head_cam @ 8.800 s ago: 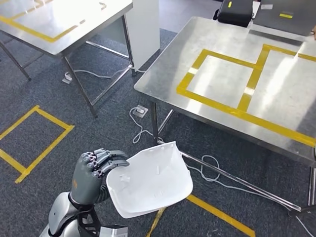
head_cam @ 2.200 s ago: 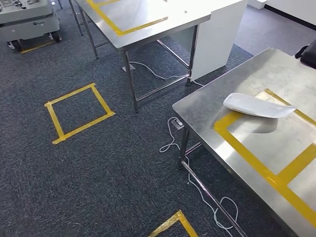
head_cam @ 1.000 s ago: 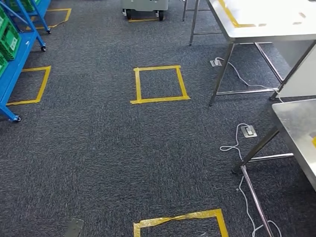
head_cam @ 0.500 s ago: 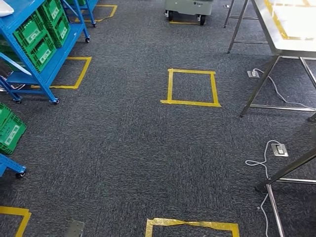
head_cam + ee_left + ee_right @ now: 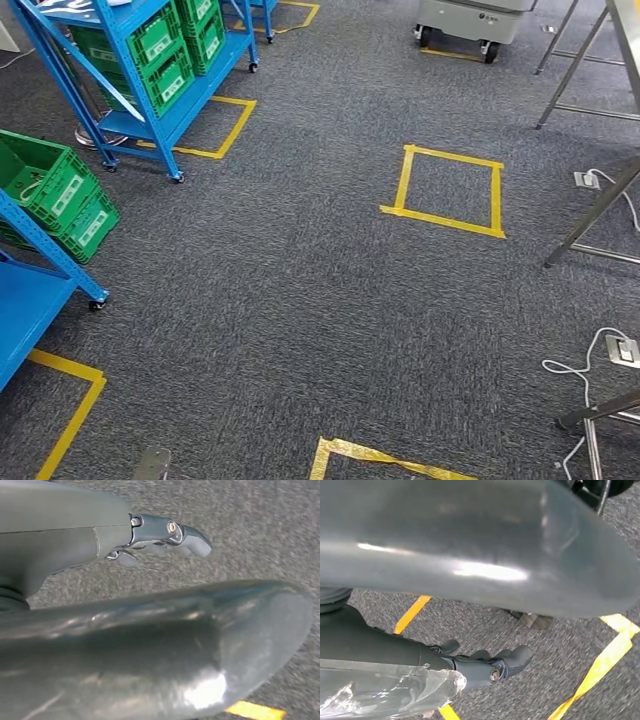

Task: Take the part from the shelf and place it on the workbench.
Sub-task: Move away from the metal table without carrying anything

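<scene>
Blue shelves [image 5: 189,100] with green crates [image 5: 162,40] stand at the far left on the carpet. A pale thing lies on the top level, cut by the picture's edge, too little to tell what it is. A second blue shelf [image 5: 30,300] with green crates [image 5: 53,190] is close at my left. The workbench legs [image 5: 596,210] show at the right edge. My left hand [image 5: 151,530] hangs over the carpet with its fingers out straight and nothing in it. My right hand [image 5: 478,670] hangs the same way, holding nothing.
A yellow tape square [image 5: 445,190] marks the floor ahead, another tape outline [image 5: 377,455] lies at my feet, and more tape runs by the shelves. A grey wheeled cart [image 5: 472,15] stands at the back. A white cable and floor socket [image 5: 623,350] lie at the right.
The camera has turned left: the workbench with the white part on it has slid out to the right, and the blue shelves have come in from the left. My left hand no longer holds the part.
</scene>
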Motion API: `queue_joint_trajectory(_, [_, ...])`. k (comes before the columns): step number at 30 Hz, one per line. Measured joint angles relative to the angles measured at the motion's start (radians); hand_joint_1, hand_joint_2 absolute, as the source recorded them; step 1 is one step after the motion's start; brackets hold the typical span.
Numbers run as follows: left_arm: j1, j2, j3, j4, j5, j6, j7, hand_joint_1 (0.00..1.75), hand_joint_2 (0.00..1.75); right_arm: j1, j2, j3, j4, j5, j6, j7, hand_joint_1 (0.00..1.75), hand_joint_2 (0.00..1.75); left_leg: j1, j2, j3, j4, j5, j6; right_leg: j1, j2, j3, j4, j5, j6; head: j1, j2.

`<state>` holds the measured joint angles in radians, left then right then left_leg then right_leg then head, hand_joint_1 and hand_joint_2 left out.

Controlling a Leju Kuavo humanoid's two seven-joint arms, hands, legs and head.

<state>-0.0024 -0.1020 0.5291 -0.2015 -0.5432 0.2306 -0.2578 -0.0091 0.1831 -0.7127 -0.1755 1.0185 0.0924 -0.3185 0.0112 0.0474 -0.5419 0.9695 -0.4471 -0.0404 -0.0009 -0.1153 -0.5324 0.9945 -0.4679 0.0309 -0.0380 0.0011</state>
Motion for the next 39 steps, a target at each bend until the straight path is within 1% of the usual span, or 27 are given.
queue_joint_trajectory(1, [0.002, 0.0, 0.0, 0.0, 0.0, 0.0, 0.001, 0.0, 0.0, -0.002, 0.0, 0.0, 0.0, 0.001, 0.001, 0.0, 0.0, 0.0, -0.001, -0.009, -0.001, 0.0, 0.002, 0.009, -0.003, 0.003, 0.002, 0.002, -0.003, 0.006, 0.001, 0.0])
queue_joint_trajectory(3, [0.002, 0.002, 0.001, 0.0, 0.0, 0.0, 0.0, 0.0, 0.0, -0.004, 0.0, 0.001, 0.0, 0.002, 0.003, 0.0, 0.0, 0.0, 0.0, -0.029, -0.004, -0.002, 0.008, 0.025, -0.009, 0.044, -0.016, 0.048, -0.038, 0.015, 0.003, 0.0])
queue_joint_trajectory(5, [-0.001, 0.002, 0.001, 0.0, 0.0, 0.0, -0.002, 0.0, 0.0, -0.001, 0.0, 0.003, 0.0, 0.004, 0.006, 0.001, 0.0, 0.0, -0.001, -0.053, -0.007, -0.002, 0.012, 0.035, -0.01, 0.095, -0.077, 0.184, -0.11, 0.017, 0.006, 0.0])
queue_joint_trajectory(6, [-0.002, 0.001, 0.001, 0.0, 0.0, 0.001, 0.0, 0.0, 0.0, 0.001, 0.0, 0.004, 0.0, 0.006, 0.007, 0.002, 0.0, 0.0, -0.003, -0.067, -0.008, -0.002, 0.012, 0.037, -0.009, 0.106, -0.111, 0.257, -0.139, 0.016, 0.006, 0.0])
queue_joint_trajectory(7, [-0.002, 0.001, 0.002, 0.0, 0.001, 0.002, 0.006, 0.0, 0.0, 0.002, 0.0, 0.006, 0.0, 0.009, 0.008, 0.004, 0.0, 0.0, -0.004, -0.081, -0.008, -0.002, 0.013, 0.039, -0.008, 0.112, -0.136, 0.306, -0.151, 0.014, 0.006, 0.0])
queue_joint_trajectory(8, [-0.001, 0.001, 0.003, 0.0, 0.004, 0.002, 0.014, 0.0, 0.0, 0.003, 0.0, 0.007, 0.0, 0.012, 0.009, 0.006, 0.0, 0.0, -0.006, -0.095, -0.008, -0.002, 0.013, 0.039, -0.007, 0.114, -0.144, 0.315, -0.143, 0.011, 0.007, 0.0])
queue_joint_trajectory(9, [0.0, 0.001, 0.004, 0.0, 0.007, 0.003, 0.024, 0.0, 0.0, 0.003, 0.0, 0.008, 0.0, 0.015, 0.01, 0.009, 0.0, 0.0, -0.006, -0.109, -0.007, -0.002, 0.013, 0.039, -0.007, 0.117, -0.132, 0.285, -0.116, 0.007, 0.006, 0.0])
queue_joint_trajectory(10, [0.0, 0.001, 0.005, 0.0, 0.01, 0.004, 0.032, 0.0, 0.0, 0.003, 0.0, 0.01, 0.0, 0.017, 0.01, 0.01, 0.0, 0.0, -0.006, -0.125, -0.006, -0.001, 0.013, 0.038, -0.007, 0.128, -0.102, 0.217, -0.076, 0.003, 0.007, 0.0])
queue_joint_trajectory(12, [-0.001, 0.001, 0.006, 0.0, 0.012, 0.003, 0.04, 0.0, 0.0, 0.003, 0.0, 0.014, 0.0, 0.02, 0.011, 0.013, 0.0, 0.0, -0.005, -0.153, -0.007, 0.0, 0.015, 0.033, -0.011, 0.177, -0.036, 0.076, -0.019, -0.001, 0.006, 0.0])
queue_joint_trajectory(13, [-0.001, 0.001, 0.007, 0.0, 0.011, 0.002, 0.04, 0.0, 0.0, 0.002, 0.0, 0.015, 0.001, 0.022, 0.012, 0.015, 0.0, 0.0, -0.004, -0.165, -0.009, 0.001, 0.016, 0.028, -0.012, 0.196, -0.015, 0.031, -0.005, -0.001, 0.006, 0.0])
queue_joint_trajectory(14, [0.0, 0.001, 0.007, 0.0, 0.01, 0.001, 0.038, 0.0, 0.0, 0.002, 0.0, 0.016, 0.001, 0.023, 0.012, 0.016, 0.0, 0.0, -0.002, -0.174, -0.013, 0.002, 0.018, 0.022, -0.011, 0.206, -0.008, 0.015, -0.005, -0.002, 0.005, 0.0])
queue_joint_trajectory(16, [0.005, 0.001, 0.008, 0.001, 0.006, 0.001, 0.034, 0.0, 0.0, 0.0, 0.001, 0.016, 0.001, 0.025, 0.012, 0.017, 0.0, 0.0, 0.005, -0.189, -0.022, 0.001, 0.023, 0.008, -0.005, 0.191, -0.008, 0.015, -0.001, -0.009, 0.005, 0.0])
queue_joint_trajectory(18, [0.009, 0.001, 0.01, 0.002, 0.004, 0.003, 0.032, 0.0, 0.0, -0.001, 0.001, 0.017, 0.001, 0.029, 0.012, 0.017, 0.0, 0.0, 0.005, -0.154, -0.036, 0.019, 0.007, -0.003, -0.003, 0.167, -0.009, 0.009, 0.005, -0.023, 0.003, 0.0])
queue_joint_trajectory(20, [0.005, 0.0, 0.011, 0.002, 0.005, 0.004, 0.032, 0.0, 0.0, 0.002, 0.002, 0.018, 0.001, 0.031, 0.012, 0.017, 0.0, 0.0, 0.001, -0.09, -0.081, 0.108, -0.048, -0.008, -0.003, 0.138, -0.009, 0.003, 0.009, -0.031, -0.002, 0.0])
queue_joint_trajectory(21, [0.002, 0.0, 0.012, 0.002, 0.005, 0.004, 0.032, 0.0, 0.0, 0.005, 0.002, 0.018, 0.001, 0.031, 0.012, 0.017, 0.0, 0.0, 0.0, -0.073, -0.113, 0.174, -0.081, -0.01, -0.002, 0.122, -0.009, 0.003, 0.009, -0.033, -0.004, 0.0])
queue_joint_trajectory(22, [0.0, 0.0, 0.012, 0.002, 0.005, 0.004, 0.032, 0.0, 0.0, 0.007, 0.002, 0.018, 0.001, 0.031, 0.012, 0.018, 0.0, 0.0, 0.0, -0.067, -0.142, 0.236, -0.105, -0.012, 0.0, 0.105, -0.01, 0.003, 0.008, -0.034, -0.004, 0.0])
queue_joint_trajectory(23, [0.0, 0.0, 0.012, 0.002, 0.006, 0.004, 0.032, 0.0, 0.0, 0.009, 0.002, 0.019, 0.001, 0.031, 0.012, 0.018, 0.0, 0.0, -0.001, -0.064, -0.159, 0.273, -0.112, -0.013, 0.0, 0.088, -0.01, 0.003, 0.008, -0.035, -0.004, 0.0])
queue_joint_trajectory(24, [0.002, 0.0, 0.012, 0.002, 0.008, 0.004, 0.032, 0.0, 0.0, 0.009, 0.002, 0.019, 0.001, 0.031, 0.012, 0.018, 0.0, 0.0, -0.001, -0.062, -0.158, 0.273, -0.1, -0.013, 0.001, 0.073, -0.01, 0.003, 0.007, -0.035, -0.004, 0.0])
queue_joint_trajectory(26, [0.004, 0.001, 0.013, 0.002, 0.01, 0.004, 0.032, 0.0, 0.0, 0.007, 0.002, 0.02, 0.001, 0.031, 0.012, 0.018, 0.0, 0.0, -0.001, -0.042, -0.1, 0.173, -0.039, -0.012, 0.001, 0.047, -0.008, 0.003, 0.006, -0.033, -0.004, 0.0])
queue_joint_trajectory(27, [0.003, 0.001, 0.013, 0.002, 0.01, 0.004, 0.032, 0.0, 0.0, 0.007, 0.002, 0.02, 0.001, 0.031, 0.012, 0.018, 0.0, 0.0, -0.004, -0.01, -0.06, 0.102, -0.014, -0.011, 0.003, 0.035, -0.006, 0.004, 0.004, -0.03, -0.005, 0.0])
queue_joint_trajectory(29, [-0.002, 0.0, 0.013, 0.002, 0.01, 0.004, 0.032, 0.0, 0.0, 0.008, 0.002, 0.021, 0.001, 0.033, 0.012, 0.018, 0.0, 0.0, -0.009, 0.033, -0.012, 0.012, 0.01, 0.0, 0.01, 0.014, -0.003, 0.006, -0.002, -0.022, -0.002, 0.0])
queue_joint_trajectory(30, [-0.003, 0.0, 0.013, 0.002, 0.011, 0.004, 0.032, 0.0, 0.0, 0.007, 0.002, 0.022, 0.001, 0.034, 0.012, 0.018, 0.0, 0.0, -0.011, 0.038, -0.007, 0.001, 0.008, 0.006, 0.014, 0.005, 0.0, 0.006, -0.004, -0.017, -0.001, 0.0])
queue_joint_trajectory(32, [-0.001, -0.001, 0.017, 0.002, 0.016, 0.004, 0.033, 0.0, 0.0, 0.007, 0.002, 0.023, 0.001, 0.04, 0.012, 0.016, 0.0, 0.0, -0.011, 0.012, -0.011, 0.001, 0.011, 0.02, 0.012, -0.012, 0.006, 0.006, -0.008, -0.008, 0.002, 0.0])
queue_joint_trajectory(34, [0.001, -0.001, 0.023, 0.002, 0.02, 0.005, 0.032, 0.0, 0.0, 0.006, 0.002, 0.029, 0.001, 0.051, 0.012, 0.011, 0.0, 0.0, -0.008, -0.012, -0.012, 0.0, 0.016, 0.032, 0.006, 0.022, -0.005, 0.04, -0.037, 0.004, 0.006, 0.0])
queue_joint_trajectory(36, [-0.002, -0.001, 0.03, 0.002, 0.022, 0.008, 0.029, 0.0, 0.0, 0.007, 0.0, 0.038, 0.001, 0.064, 0.014, 0.003, 0.0, 0.0, -0.006, -0.036, -0.015, -0.001, 0.02, 0.042, 0.002, 0.083, -0.054, 0.153, -0.101, 0.011, 0.012, 0.0])
queue_joint_trajectory(38, [-0.006, -0.001, 0.036, 0.002, 0.023, 0.011, 0.029, 0.0, 0.0, 0.009, -0.003, 0.045, 0.001, 0.072, 0.02, -0.001, 0.0, 0.0, -0.007, -0.066, -0.019, -0.001, 0.023, 0.047, 0.001, 0.107, -0.113, 0.278, -0.148, 0.012, 0.014, 0.0])
queue_joint_trajectory(39, [-0.006, -0.001, 0.039, 0.002, 0.023, 0.013, 0.03, 0.0, 0.0, 0.009, -0.005, 0.047, 0.001, 0.074, 0.023, -0.002, 0.0, 0.0, -0.008, -0.082, -0.02, -0.001, 0.024, 0.047, 0.001, 0.112, -0.125, 0.297, -0.144, 0.011, 0.015, 0.0])
